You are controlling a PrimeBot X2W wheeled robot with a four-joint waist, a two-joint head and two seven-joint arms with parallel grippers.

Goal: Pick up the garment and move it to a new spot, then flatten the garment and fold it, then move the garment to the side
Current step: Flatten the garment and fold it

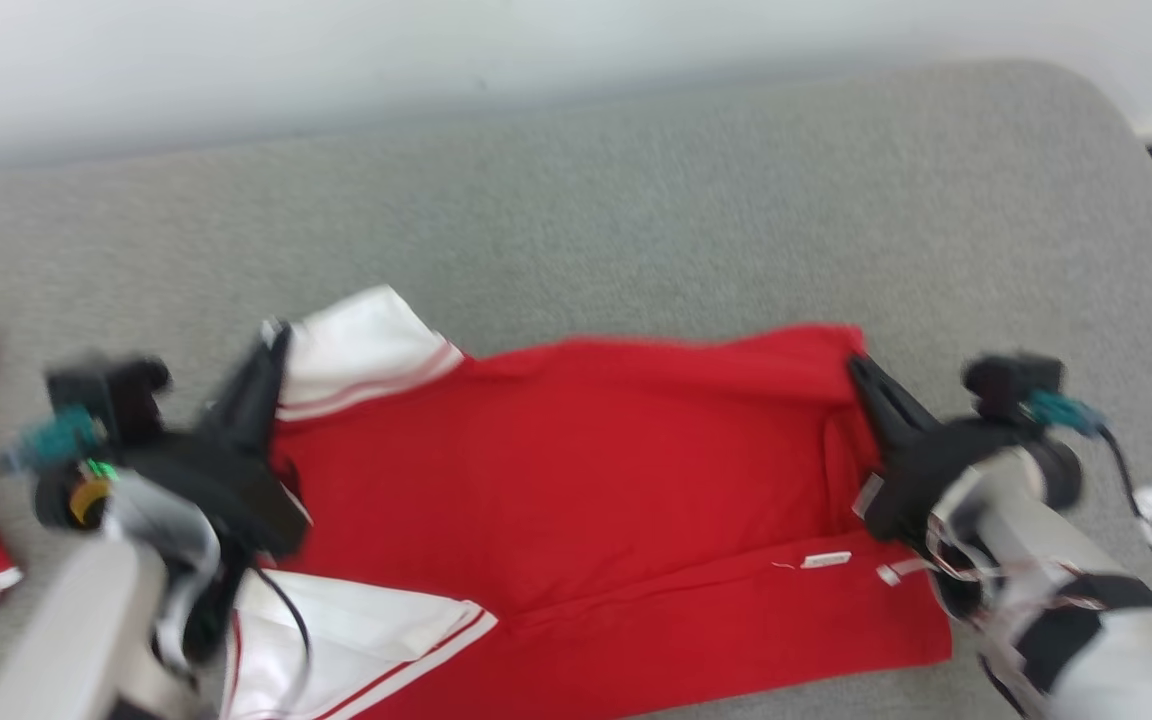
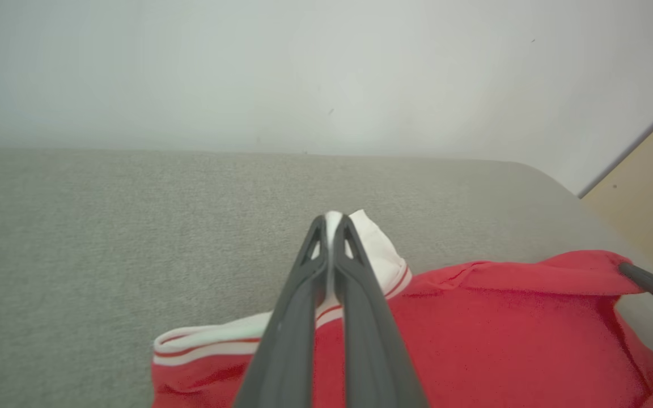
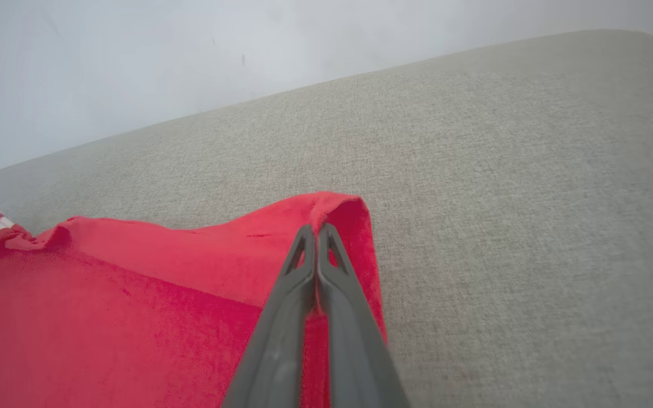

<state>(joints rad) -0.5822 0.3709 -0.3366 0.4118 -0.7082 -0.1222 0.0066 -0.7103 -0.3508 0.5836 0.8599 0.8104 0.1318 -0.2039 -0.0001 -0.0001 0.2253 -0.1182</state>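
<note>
Two grips on the red garment [image 1: 576,460]: left tool [image 1: 274,338] pinched tight on its white striped sleeve [image 1: 361,350], right tool [image 1: 858,368] pinched tight on the far red corner. Stretched between them over the grey fabric surface [image 1: 636,200], near edge lying flat.

Pale grey forearms [image 1: 1126,665], black wrists [image 1: 921,465], teal connectors [image 1: 1051,408], dark slotted claw fingers [image 2: 360,317]
</note>
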